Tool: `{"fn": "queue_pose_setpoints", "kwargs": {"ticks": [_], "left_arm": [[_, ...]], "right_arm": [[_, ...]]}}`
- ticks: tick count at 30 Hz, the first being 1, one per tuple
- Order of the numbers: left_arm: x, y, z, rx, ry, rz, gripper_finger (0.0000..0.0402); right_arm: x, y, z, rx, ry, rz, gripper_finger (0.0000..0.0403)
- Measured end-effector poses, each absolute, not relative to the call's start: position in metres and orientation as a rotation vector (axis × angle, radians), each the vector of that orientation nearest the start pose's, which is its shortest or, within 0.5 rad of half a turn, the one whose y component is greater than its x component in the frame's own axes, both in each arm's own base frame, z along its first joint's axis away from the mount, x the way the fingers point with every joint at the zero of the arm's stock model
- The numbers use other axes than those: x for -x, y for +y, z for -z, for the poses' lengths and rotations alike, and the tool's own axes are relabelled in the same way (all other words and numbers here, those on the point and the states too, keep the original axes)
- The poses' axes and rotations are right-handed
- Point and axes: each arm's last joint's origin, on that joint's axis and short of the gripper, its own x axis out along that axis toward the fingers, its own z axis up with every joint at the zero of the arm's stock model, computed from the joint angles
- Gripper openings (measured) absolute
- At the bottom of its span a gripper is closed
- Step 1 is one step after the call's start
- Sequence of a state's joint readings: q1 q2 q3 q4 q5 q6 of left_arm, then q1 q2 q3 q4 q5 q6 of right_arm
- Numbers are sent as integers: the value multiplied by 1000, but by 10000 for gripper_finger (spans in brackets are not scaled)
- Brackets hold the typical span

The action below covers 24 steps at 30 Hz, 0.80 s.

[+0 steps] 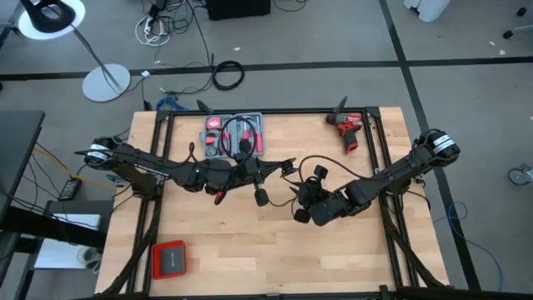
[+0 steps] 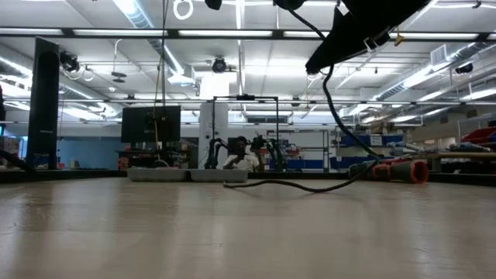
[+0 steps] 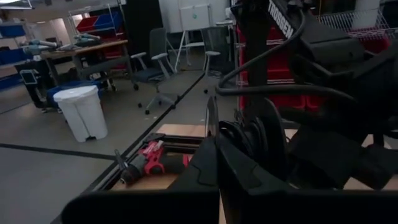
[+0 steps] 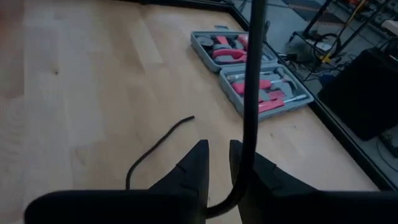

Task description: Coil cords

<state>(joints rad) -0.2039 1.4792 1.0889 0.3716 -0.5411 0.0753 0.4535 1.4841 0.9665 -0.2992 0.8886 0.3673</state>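
Both arms meet over the middle of the worktop (image 1: 250,250), raised off the surface. Left end effector (image 1: 287,167) reaches in from the left edge toward centre; its fingers are clenched, and the wrist view shows loops of the black cord (image 3: 249,134) bunched right in front of its fingertips, so it looks to be pinching the cord, though the exact contact point is hard to make out. Right end effector (image 4: 217,163) comes in from the right edge and sits just right of centre, fingers slightly parted with a narrow gap; the cord (image 4: 252,93) runs as a straight vertical strand just beside one finger, crossing in front of it, not clearly clamped. From above, the cord (image 1: 312,162) arcs between the two end effectors, near worktop centre. A loose cord tail (image 4: 158,144) lies curved on the wood below the right end effector, also seen from table height as a thin line trailing across the surface (image 2: 294,186). Grey tool case (image 1: 235,135) lies open at the far edge, left of middle. Red drill (image 1: 348,127) sits near the far right corner. Small red box (image 1: 169,258) sits near the near left corner.
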Motion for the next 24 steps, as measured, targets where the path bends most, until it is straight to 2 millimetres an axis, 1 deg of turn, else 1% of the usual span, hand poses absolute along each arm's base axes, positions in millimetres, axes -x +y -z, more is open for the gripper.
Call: {"fn": "queue_pose_setpoints", "kwargs": {"ticks": [6, 18, 24], "left_arm": [[-334, -53, -326, -92, 44, -349, 0], [-333, -53, -323, -120, 71, -361, 0], [-333, -53, -323, -120, 71, -361, 0]], "right_arm": [[-276, 110, -232, 155, 573, 525, 61], [-267, 116, -226, 127, 647, 484, 56], [-267, 116, -226, 112, 656, 478, 56]]}}
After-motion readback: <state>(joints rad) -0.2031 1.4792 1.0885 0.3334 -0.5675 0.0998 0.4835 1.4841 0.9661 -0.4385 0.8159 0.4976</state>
